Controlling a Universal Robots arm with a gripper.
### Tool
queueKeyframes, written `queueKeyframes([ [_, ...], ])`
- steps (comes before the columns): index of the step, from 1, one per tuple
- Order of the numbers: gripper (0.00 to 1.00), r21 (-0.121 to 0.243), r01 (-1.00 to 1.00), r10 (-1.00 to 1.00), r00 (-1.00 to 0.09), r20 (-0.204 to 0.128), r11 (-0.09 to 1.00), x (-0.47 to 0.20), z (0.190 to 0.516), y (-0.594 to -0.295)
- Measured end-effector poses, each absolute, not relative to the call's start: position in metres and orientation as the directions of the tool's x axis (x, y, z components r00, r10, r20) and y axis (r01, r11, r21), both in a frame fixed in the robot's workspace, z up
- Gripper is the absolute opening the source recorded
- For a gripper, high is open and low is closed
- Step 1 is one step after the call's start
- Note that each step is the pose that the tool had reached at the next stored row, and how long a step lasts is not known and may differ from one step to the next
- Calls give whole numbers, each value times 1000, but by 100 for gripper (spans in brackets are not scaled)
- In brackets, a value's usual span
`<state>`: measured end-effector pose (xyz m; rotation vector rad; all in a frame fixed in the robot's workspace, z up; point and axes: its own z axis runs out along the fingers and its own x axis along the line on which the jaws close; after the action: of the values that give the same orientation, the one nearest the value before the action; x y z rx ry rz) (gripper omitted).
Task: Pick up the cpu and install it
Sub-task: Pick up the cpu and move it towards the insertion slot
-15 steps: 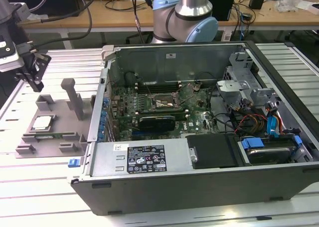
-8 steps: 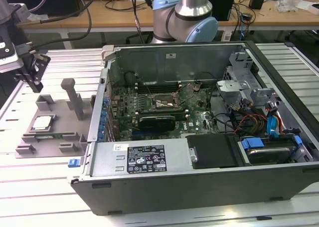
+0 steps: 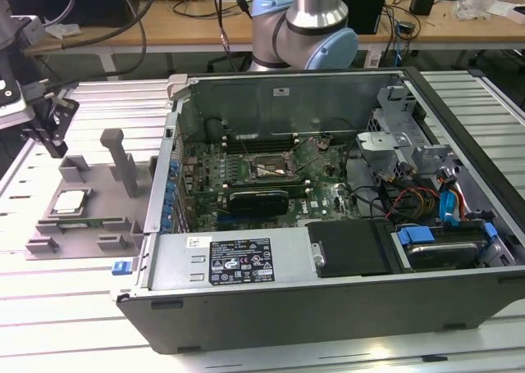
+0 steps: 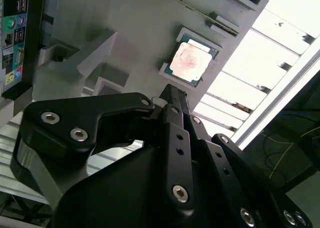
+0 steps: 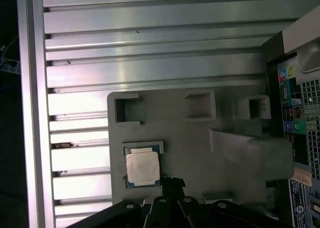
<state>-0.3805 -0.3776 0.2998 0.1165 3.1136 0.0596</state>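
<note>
The desk is basically a bed of ribbed aluminium slats, and the overhead light is glaring off them in pale stripes. Behind it, a long wooden table is running across the back. Black cables are trailing over its edge, and some clear plastic bags are lying towards the exterior view's right. Everything underneath that table is looking pretty dark.

Both wrist views look closely onto the grey tray.

The cpu has a dull metal top. The tray is matt grey plastic, the table shiny ribbed metal.
</note>
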Motion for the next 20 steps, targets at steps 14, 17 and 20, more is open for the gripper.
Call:
queueKeyframes([
  [14, 11, 39, 74, 75, -997, -24, 996, -394, 269, -387],
  [17, 11, 39, 74, 75, -997, -24, 996, -395, 262, -390],
  [20, 11, 39, 74, 75, -997, -24, 996, -396, 251, -394],
])
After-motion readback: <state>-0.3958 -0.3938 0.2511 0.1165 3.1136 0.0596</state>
